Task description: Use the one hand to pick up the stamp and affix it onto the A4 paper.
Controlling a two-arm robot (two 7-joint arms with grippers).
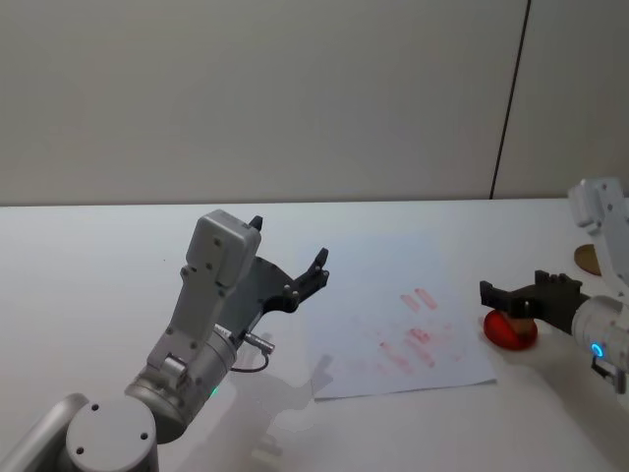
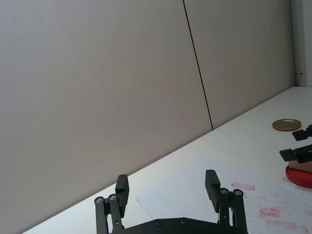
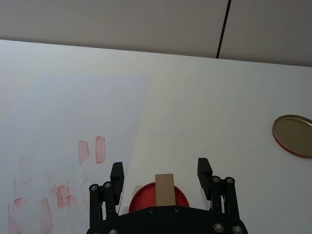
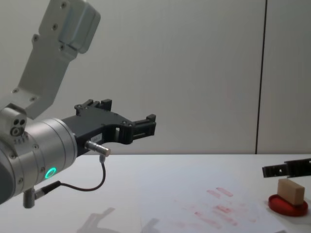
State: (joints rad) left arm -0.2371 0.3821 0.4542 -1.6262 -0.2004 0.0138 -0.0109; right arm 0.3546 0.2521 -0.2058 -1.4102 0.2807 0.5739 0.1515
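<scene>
Right claw [image 3: 161, 170] gapes wide just above the stamp [image 3: 165, 189] on the ink pad [image 3: 141, 198]; left claw [image 2: 166, 184] idles open.

Left end effector [image 1: 290, 243] hangs raised above the white counter [image 1: 88, 256], fingers spread wide, a green ring [image 1: 211, 391] glowing on its arm. Just right of it lies the A4 paper [image 1: 344, 364], with red marks [image 1: 418, 339] across it. Past the paper's right edge, the right end effector [image 1: 503, 299] hovers over the red ink pad [image 1: 511, 336]. A brown disc [image 1: 588, 258] sits beyond.
</scene>
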